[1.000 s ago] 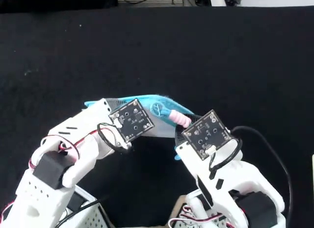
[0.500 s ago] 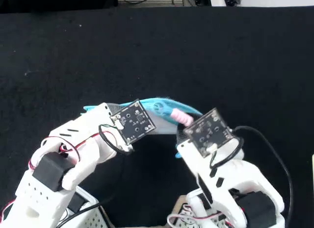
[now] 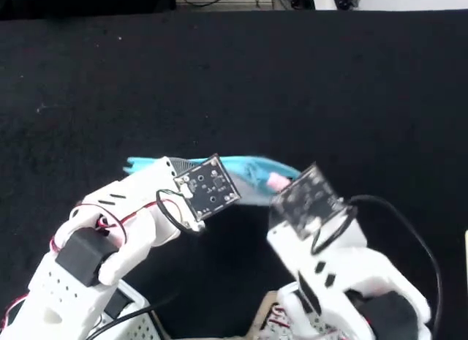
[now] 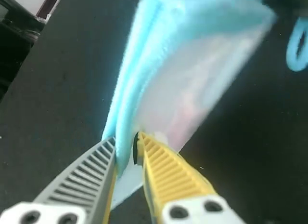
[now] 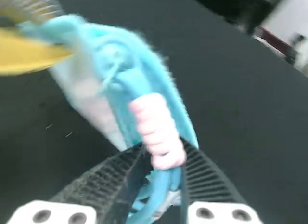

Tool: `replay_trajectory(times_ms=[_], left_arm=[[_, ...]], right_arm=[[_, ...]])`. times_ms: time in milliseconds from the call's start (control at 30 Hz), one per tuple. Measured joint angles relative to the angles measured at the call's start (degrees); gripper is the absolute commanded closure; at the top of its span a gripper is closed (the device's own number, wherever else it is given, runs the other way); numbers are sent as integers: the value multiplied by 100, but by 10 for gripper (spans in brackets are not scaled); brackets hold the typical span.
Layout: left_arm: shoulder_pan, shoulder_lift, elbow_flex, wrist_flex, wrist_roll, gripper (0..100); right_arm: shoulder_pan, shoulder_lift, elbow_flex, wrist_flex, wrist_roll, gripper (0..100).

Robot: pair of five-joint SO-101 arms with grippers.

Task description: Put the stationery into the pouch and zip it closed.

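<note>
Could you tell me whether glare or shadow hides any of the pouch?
High view: black table evenly lit, no glare; arms, not shadow, cover part of the blue pouch. Left wrist view: its pale panel bright beside the left gripper clamping it. Right wrist view: pink ribbed piece in the right gripper evenly lit.

Overhead cam; wrist cams close on pouch [image 3: 248, 167]

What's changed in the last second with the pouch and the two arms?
The pouch has sunk and flattened, drifting toward the arms' bases; the left arm shifted right with it. Changed: left tool now clamped on the pouch's edge, right tool opening on the pink ribbed piece.
</note>
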State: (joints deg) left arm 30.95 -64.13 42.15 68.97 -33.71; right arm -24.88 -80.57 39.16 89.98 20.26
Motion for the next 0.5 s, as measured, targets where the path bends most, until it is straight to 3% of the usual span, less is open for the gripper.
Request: replay_trajectory(times_ms=[233,500], left_arm=[[0,0,26,53,220,970],[0,0,35,62,229,970]], right_arm=[[-1187,0,-413,686,149,819],[-1371,0,-431,642,158,835]])
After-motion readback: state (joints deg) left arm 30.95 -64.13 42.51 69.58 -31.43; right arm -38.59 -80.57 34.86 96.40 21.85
